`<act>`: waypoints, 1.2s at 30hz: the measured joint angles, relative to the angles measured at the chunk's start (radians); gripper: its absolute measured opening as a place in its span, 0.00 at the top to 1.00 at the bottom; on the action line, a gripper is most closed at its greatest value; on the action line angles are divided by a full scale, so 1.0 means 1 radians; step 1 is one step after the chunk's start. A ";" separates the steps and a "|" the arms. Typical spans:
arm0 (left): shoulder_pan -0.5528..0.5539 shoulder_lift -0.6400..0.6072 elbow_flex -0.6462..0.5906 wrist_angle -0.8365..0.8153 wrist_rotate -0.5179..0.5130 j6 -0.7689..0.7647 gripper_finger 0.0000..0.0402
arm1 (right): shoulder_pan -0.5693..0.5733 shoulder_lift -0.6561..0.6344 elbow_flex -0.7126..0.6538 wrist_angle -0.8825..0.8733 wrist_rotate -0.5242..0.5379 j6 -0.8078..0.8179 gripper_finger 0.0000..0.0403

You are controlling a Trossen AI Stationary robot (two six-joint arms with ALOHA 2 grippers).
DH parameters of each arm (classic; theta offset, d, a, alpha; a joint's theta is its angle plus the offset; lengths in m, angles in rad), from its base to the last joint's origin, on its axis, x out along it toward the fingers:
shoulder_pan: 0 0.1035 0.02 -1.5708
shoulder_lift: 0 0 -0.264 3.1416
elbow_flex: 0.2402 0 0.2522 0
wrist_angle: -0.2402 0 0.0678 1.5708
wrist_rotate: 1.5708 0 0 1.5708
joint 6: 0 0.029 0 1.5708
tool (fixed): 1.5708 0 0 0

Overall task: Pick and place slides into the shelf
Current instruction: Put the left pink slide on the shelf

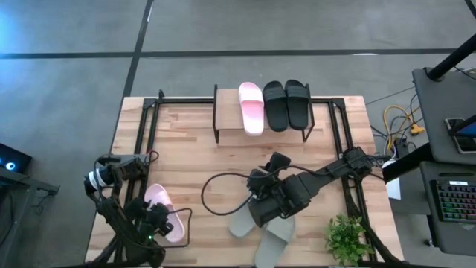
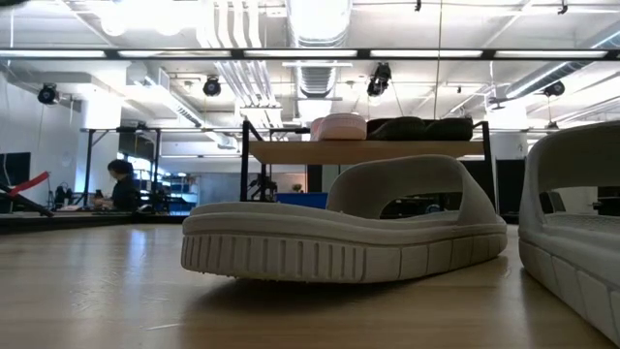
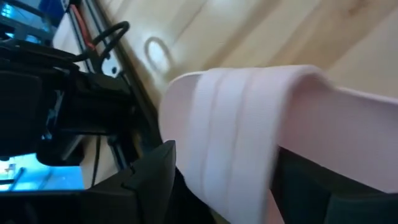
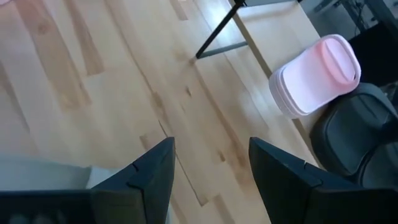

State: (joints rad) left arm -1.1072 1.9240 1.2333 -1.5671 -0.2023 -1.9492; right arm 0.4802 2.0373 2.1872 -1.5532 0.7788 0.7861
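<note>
The shelf (image 1: 262, 126) stands at the table's far middle. On its top board rest one pale pink slide (image 1: 251, 108) and the black pair (image 1: 286, 104). The second pink slide (image 1: 160, 212) lies near the table's near left corner, and my left gripper (image 3: 224, 162) is at its near end, part open. The two grey-green slides (image 1: 242, 223) (image 1: 277, 240) lie soles down at the near middle, large in the low view (image 2: 339, 233). My right gripper (image 4: 211, 149) hovers well above them, open, with bare table between its fingers. My left gripper has the pink slide's wide strap (image 3: 236, 124) between its two fingers, one finger (image 3: 152, 174) on each side, lying across the strap. The footbed (image 3: 367, 124) runs on beyond the fingers. Whether the slide is lifted off the table cannot be told.
A small potted plant (image 1: 346, 238) stands at the near right corner. Black cable loops (image 1: 223, 193) hang from the arms above the table. Black frame rails (image 1: 149, 126) run along the table's left and right sides. Bare wood lies between the shelf and the arms.
</note>
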 joint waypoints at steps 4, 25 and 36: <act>0.002 -0.019 -0.059 0.029 -0.014 -0.001 0.52 | -0.009 0.000 0.000 0.001 0.000 0.022 0.51; 0.135 -0.438 -0.038 0.041 -0.658 0.357 1.00 | -0.025 -0.113 0.034 -0.015 0.143 0.190 0.51; 0.716 -0.640 0.115 0.227 -1.097 1.444 1.00 | -0.029 -0.212 0.032 -0.018 0.336 0.276 0.51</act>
State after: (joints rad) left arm -0.3909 1.2844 1.3479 -1.3400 -1.2995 -0.5053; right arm 0.4512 1.8257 2.2192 -1.5707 1.1145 1.0620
